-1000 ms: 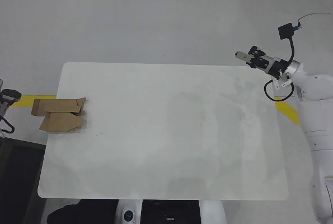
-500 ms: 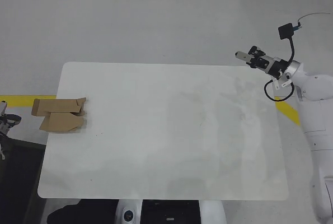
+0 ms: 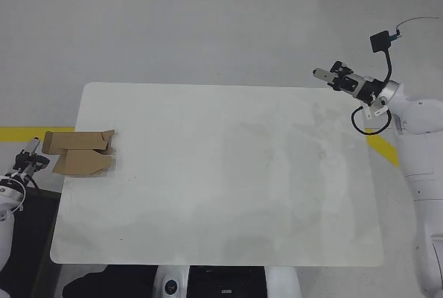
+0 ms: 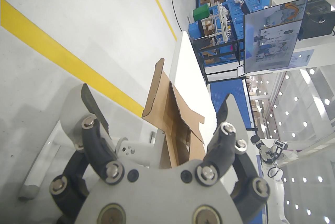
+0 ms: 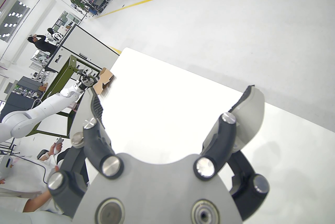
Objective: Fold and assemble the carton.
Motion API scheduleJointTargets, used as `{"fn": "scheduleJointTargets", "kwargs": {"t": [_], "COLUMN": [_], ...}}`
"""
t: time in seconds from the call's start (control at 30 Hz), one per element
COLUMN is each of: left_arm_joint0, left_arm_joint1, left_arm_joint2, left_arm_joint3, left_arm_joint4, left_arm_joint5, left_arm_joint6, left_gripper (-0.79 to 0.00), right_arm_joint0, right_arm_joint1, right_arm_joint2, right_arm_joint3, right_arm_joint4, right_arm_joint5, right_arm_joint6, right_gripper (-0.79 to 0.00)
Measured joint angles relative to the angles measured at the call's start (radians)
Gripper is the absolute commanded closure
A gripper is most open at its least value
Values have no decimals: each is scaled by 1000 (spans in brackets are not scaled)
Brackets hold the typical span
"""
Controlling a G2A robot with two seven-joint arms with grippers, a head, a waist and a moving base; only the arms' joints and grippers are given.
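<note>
Carton (image 3: 78, 153) opened up, unfolded, at table's (image 3: 221, 186) 9 o'clock edge, overhanging it. Your left gripper (image 4: 157, 99) released, empty, just beside carton. Right gripper (image 5: 170, 92) released, empty, near 2 o'clock corner, well apart. No fold made yet: you have whole assembly left.

**Carton's near end lost behind the claw**

On the left wrist view, the carton (image 4: 172, 115) dips behind the left claw (image 4: 157, 94)'s own housing, so its near end is gone from sight. On the right wrist view it is just a small blurred brown patch at the far-left corner of the desk (image 5: 167, 94), its folds unreadable. From the top, the left arm (image 3: 1, 205) is cut by the picture's left edge, its claw too tiny to judge. The right arm (image 3: 422, 119) runs off the right edge.
</note>
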State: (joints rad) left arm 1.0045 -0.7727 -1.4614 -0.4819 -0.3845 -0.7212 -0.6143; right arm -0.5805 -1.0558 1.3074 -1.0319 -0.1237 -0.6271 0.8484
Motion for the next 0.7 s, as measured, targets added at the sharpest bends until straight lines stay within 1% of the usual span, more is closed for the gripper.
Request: {"fn": "scheduleJointTargets", "kwargs": {"t": [0.03,0.07,0.17,0.2,0.27,0.3,0.33,0.5,0.7], "left_arm_joint0": [-6,-13,-28,-31,-40,-44,-48,-69,-84], "left_arm_joint1": [-2,-5,-12,-14,-18,-19,-21,-30,-37], "left_arm_joint2": [5,11,20,21,23,24,25,23,4], "left_arm_joint3": [4,9,19,23,34,38,42,61,77], "left_arm_joint4": [9,19,17,13,9,8,7,-19,-77], "left_arm_joint5": [2,4,1,-2,-7,-9,-10,-21,-60], "left_arm_joint6": [-5,-13,-43,-53,-72,-77,-83,-105,-130], "left_gripper": [-449,-400,-357,-329,-212,-95,0,0,0], "right_arm_joint0": [0,0,0,0,0,0,0,0,0], "right_arm_joint1": [0,0,0,0,0,0,0,0,0], "right_arm_joint2": [0,0,0,0,0,0,0,0,0], "right_arm_joint3": [0,0,0,0,0,0,0,0,0], "right_arm_joint4": [0,0,0,0,0,0,0,0,0], "right_arm_joint5": [0,0,0,0,0,0,0,0,0], "right_arm_joint6": [0,0,0,0,0,0,0,0,0], "right_gripper": [-785,-785,-785,-785,-785,-785,-785,-785,-785]}}
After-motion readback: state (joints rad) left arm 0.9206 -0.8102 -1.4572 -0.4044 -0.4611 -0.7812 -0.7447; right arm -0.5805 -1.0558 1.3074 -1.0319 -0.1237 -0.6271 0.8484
